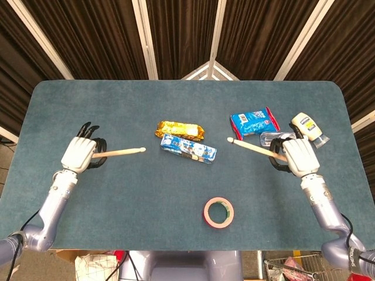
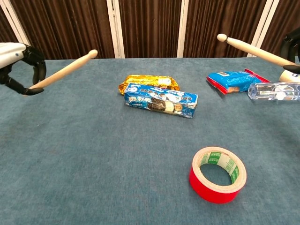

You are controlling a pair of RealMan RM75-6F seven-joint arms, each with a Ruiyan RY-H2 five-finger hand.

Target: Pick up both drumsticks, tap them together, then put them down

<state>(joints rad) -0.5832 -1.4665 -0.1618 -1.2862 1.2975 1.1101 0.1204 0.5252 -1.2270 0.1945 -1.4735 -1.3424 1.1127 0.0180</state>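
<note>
Blue-grey felt counter, wide. Landmark: red tape roll, near the front edge. Left robot hand, far left of the roll, clamps one pale wooden drumstick, tip raised toward the middle. Right robot hand, right of the roll, clamps the other drumstick. Both are off the cloth.

Risk, as I judge it: blue biscuit packet and gold packet lie behind the roll, between the tips; a low swing clips them. Open room lies left of the roll.

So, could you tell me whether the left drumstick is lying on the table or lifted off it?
Lifted. The left hand grips the drumstick by its butt, and the chest view shows its tip angled up above the table.
</note>
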